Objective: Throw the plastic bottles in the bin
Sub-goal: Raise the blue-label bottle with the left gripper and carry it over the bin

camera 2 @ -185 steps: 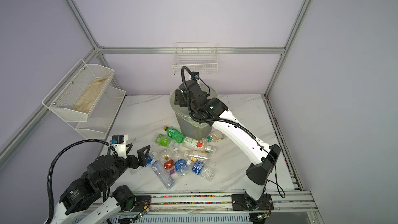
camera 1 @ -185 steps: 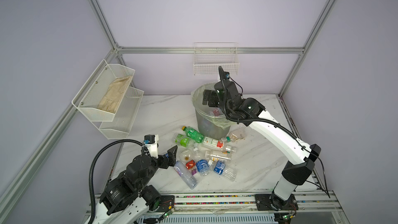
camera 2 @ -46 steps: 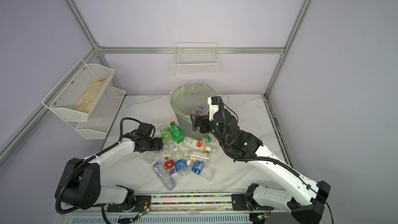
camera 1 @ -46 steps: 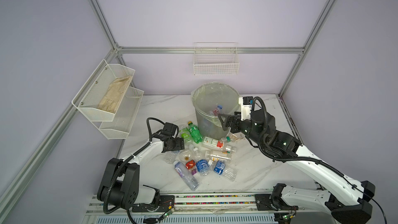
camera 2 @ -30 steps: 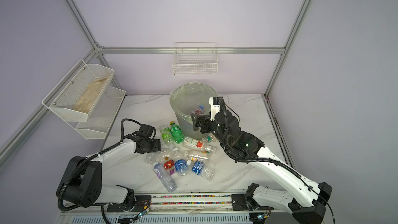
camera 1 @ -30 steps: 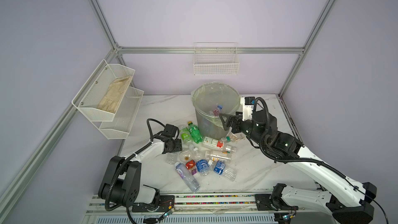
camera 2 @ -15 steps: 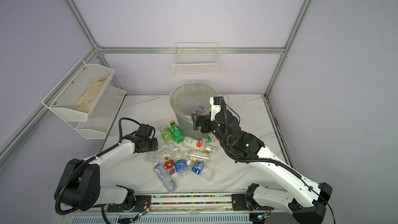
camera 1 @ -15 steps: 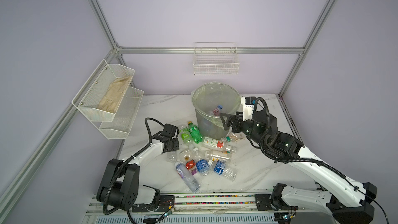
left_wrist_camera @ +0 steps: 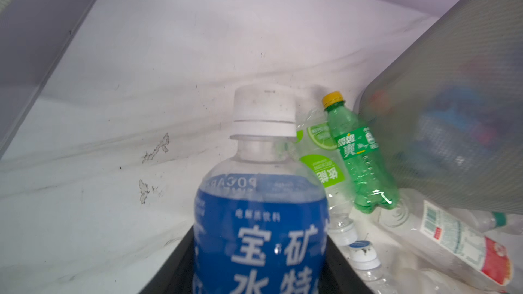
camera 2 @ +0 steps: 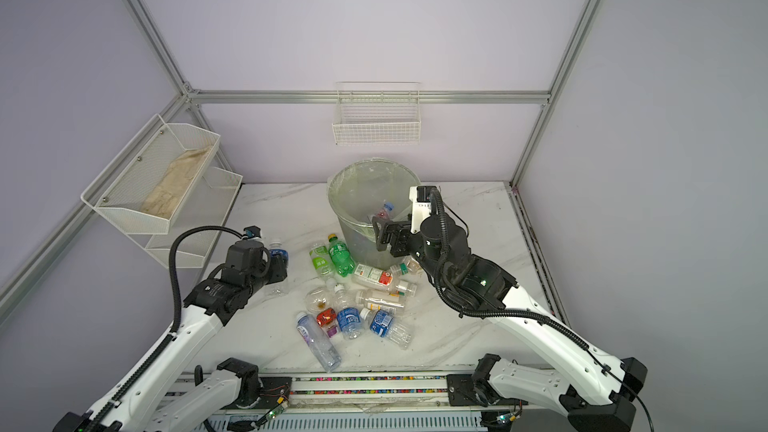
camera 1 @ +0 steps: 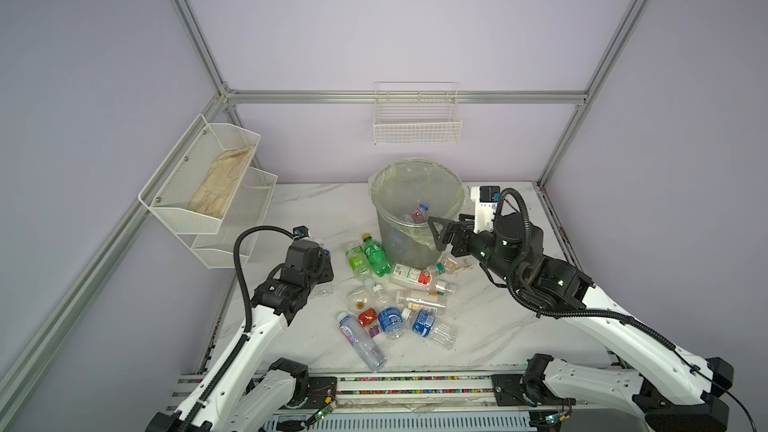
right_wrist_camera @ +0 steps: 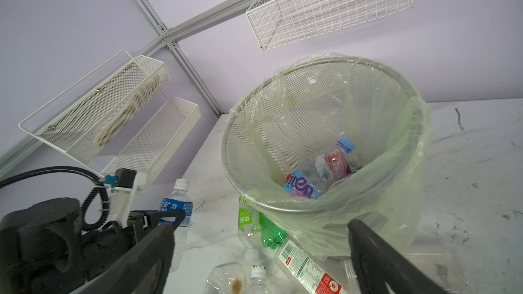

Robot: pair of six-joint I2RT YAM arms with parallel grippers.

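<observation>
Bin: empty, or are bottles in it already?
Not empty. In the right wrist view the bin holds a red-label bottle with a pale blue cap and a blue-and-pink-label bottle at its bottom.

Soft, even light, faint shadows. Top views sharp; left wrist view blurs the round grey mesh bin (left_wrist_camera: 452, 114).

Left wrist view: blue-label bottle (left_wrist_camera: 260, 222) cut off below mid-label by the frame edge. Bin (left_wrist_camera: 452, 108) blurred, contents only colour smears through its wall. In both top views: left gripper (camera 1: 323, 263) fingers mostly hidden under its own wrist; grip contact not resolvable there.
</observation>
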